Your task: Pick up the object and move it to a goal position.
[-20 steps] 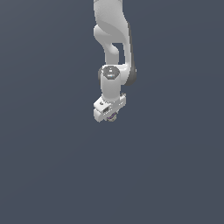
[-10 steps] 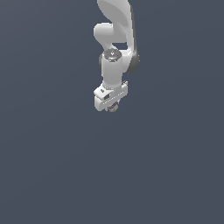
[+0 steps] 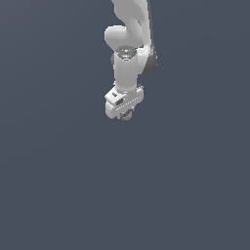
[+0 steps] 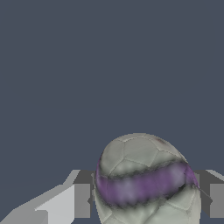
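The white gripper (image 3: 125,115) is clamping a small ball (image 4: 146,181) between its fingers (image 4: 82,200) (grey-white panels with a purple band). In the exterior view the ball (image 3: 127,115) is peeking out just beneath the gripper, hanging over the plain dark grey ground (image 3: 58,185).

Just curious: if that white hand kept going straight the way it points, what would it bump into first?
Probably only the plain grey surface. The hand already grips the ball, and nothing else shows ahead; depth is unclear.
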`<state>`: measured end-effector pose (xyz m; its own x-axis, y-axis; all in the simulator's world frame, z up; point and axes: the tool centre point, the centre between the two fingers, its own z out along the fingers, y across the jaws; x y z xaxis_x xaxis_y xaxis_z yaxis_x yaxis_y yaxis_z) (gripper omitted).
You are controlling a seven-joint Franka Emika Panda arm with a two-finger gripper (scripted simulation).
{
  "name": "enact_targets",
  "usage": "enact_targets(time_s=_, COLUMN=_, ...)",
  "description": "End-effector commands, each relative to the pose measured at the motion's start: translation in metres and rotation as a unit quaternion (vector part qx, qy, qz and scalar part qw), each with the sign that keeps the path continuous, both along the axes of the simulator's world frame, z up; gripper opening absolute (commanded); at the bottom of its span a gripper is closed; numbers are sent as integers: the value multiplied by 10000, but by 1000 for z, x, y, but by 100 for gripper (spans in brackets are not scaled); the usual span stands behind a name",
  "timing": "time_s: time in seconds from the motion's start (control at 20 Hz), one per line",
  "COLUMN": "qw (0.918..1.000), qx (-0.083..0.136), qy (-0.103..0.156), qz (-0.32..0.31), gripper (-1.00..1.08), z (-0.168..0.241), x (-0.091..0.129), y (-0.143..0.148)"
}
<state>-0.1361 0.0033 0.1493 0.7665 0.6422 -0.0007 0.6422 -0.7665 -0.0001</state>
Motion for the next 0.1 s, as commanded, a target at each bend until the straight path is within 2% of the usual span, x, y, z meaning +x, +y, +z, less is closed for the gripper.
enact_targets(time_s=0.0, qw=10000, qx=0, qy=-3, qz=0, gripper=-100, z=1, x=0, y=0)
enact_targets(time_s=0.05, qw=10000, qx=0, qy=-3, qz=0, gripper=-100, z=1, x=0, y=0)
